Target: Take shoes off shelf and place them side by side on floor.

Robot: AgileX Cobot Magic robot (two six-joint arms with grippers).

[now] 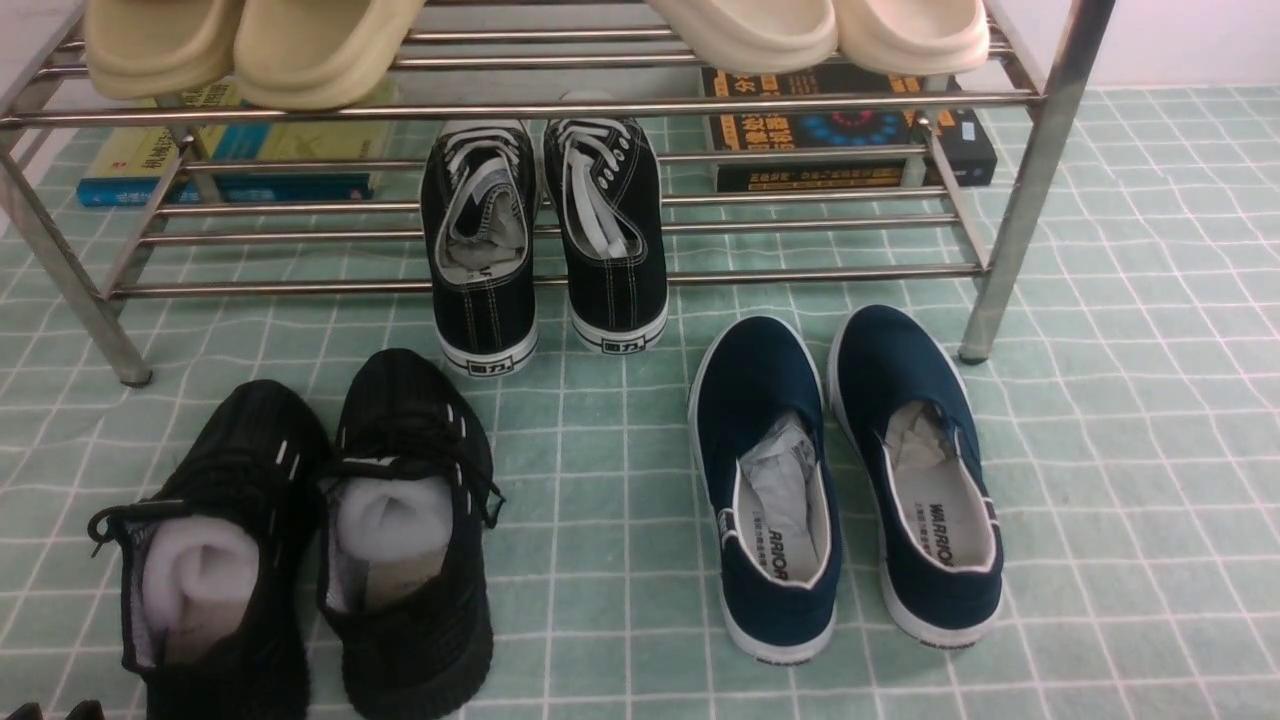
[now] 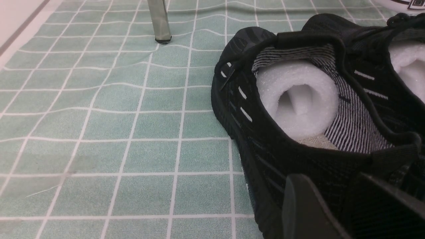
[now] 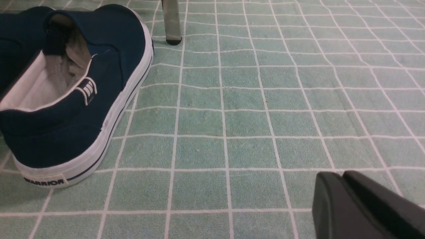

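Note:
The two navy slip-on shoes (image 1: 765, 480) (image 1: 915, 470) stand side by side on the pale green tiled floor (image 1: 1130, 400), toes toward the steel shelf (image 1: 520, 108), just in front of its right leg. The right wrist view shows one navy shoe (image 3: 109, 76) from the heel. My right gripper (image 3: 340, 176) is shut and empty over bare tiles, well off to that shoe's side. My left gripper (image 2: 332, 177) has its fingers apart, close behind the heel of a black knit sneaker (image 2: 265, 132), nothing held. Its tips just show at the front view's bottom left corner (image 1: 55, 712).
Two black knit sneakers (image 1: 230, 540) with white foam sit on the floor at left. Black lace-up sneakers (image 1: 545, 230) rest on the shelf's lower tier, heels overhanging. Beige slippers (image 1: 250, 45) (image 1: 820, 30) lie on the top tier. Books (image 1: 230, 160) (image 1: 850, 140) lie under the shelf.

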